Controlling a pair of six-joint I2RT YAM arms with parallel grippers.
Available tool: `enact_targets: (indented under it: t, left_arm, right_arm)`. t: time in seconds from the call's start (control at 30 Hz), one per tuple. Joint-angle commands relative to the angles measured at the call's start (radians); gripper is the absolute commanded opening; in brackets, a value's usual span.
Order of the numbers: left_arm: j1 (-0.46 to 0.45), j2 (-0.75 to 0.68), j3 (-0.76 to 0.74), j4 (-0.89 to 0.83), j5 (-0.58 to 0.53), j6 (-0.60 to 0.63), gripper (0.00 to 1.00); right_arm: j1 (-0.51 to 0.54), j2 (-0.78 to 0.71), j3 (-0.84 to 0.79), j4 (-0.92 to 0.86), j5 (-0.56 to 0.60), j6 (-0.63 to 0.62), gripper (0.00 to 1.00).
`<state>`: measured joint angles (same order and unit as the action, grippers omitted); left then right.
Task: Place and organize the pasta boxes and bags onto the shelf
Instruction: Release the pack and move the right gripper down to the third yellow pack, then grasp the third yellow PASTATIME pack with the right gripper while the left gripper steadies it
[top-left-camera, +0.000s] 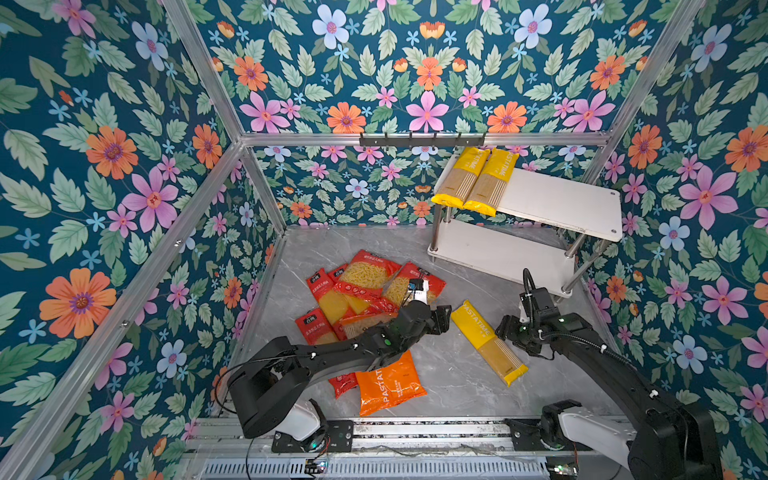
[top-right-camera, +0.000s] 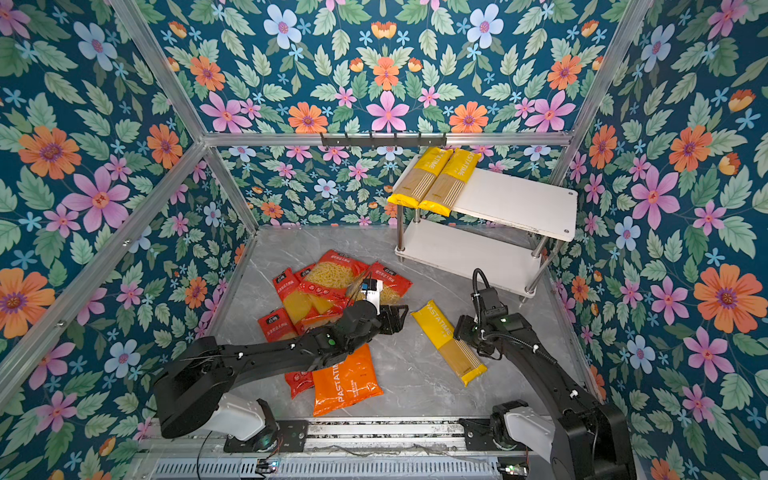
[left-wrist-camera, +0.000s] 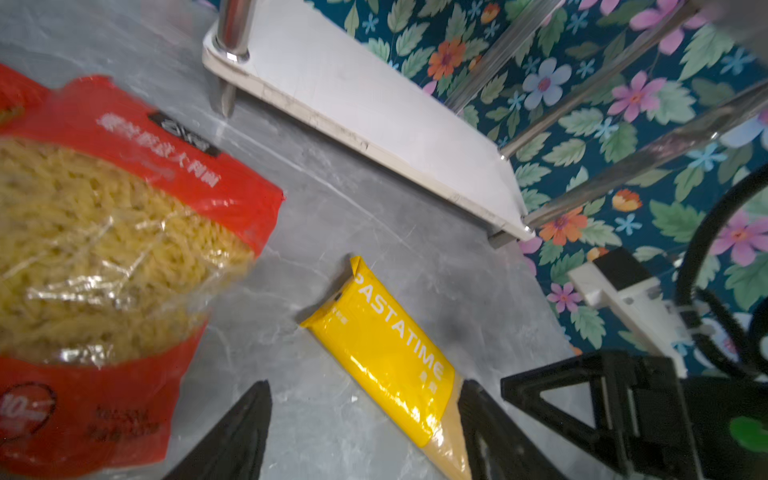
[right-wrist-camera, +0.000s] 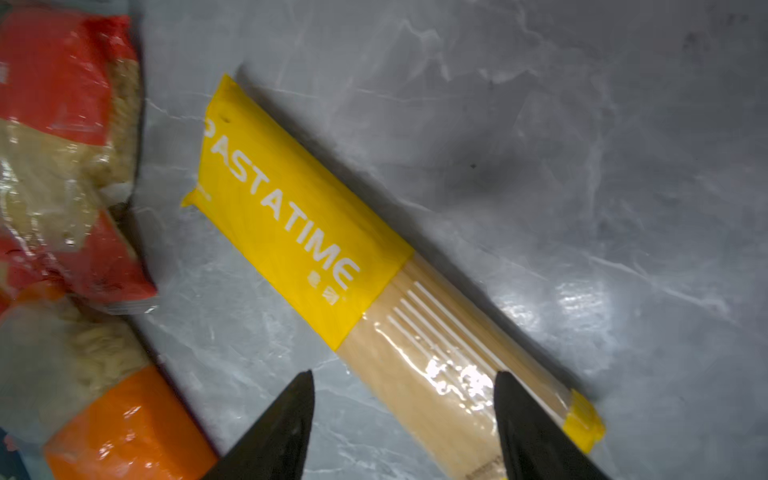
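The loose yellow spaghetti pack (top-left-camera: 486, 343) lay on the table (top-left-camera: 374, 241) at seven o'clock of the shelf (top-left-camera: 557, 203), and the right gripper (right-wrist-camera: 403, 376), wide open and empty, hovered at its clear part, so lowering and closing seemed the next need; the left gripper (top-left-camera: 444, 320) was also open and empty.

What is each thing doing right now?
Shelf: standing upright, two packs on its top board.
Two yellow spaghetti packs: lying side by side on the top board.
Third yellow spaghetti pack: lying flat on the table.
Red packs: piled on the table.
Orange bag: flat on the table, partly under the left arm.
Left gripper: open, empty.
Right gripper: open, over the third yellow spaghetti pack.
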<state>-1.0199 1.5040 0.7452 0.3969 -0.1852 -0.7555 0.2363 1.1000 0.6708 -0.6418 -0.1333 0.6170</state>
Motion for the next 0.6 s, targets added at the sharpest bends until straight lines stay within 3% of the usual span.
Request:
enact_targets:
  t: [0.0,0.33,0.47,0.57]
  left_arm:
    - [-0.02,0.037,-0.022,0.1,-0.035,-0.048,0.73]
    - [-0.048,0.136,-0.01,0.146,0.005,-0.103,0.72]
    - [-0.046,0.133,-0.009,0.107,-0.015,-0.095,0.72]
    - [-0.044,0.137,-0.003,0.087,-0.018,-0.087,0.71]
  right_arm:
    - [0.001,-0.004,-0.042,0.023,0.017,-0.009,0.74]
    - [0.017,0.026,-0.119,0.114,-0.14,0.051,0.75]
    - [0.157,-0.012,-0.137,0.166,-0.171,0.171,0.74]
    - [0.217,0.001,-0.14,0.232,-0.268,0.241,0.73]
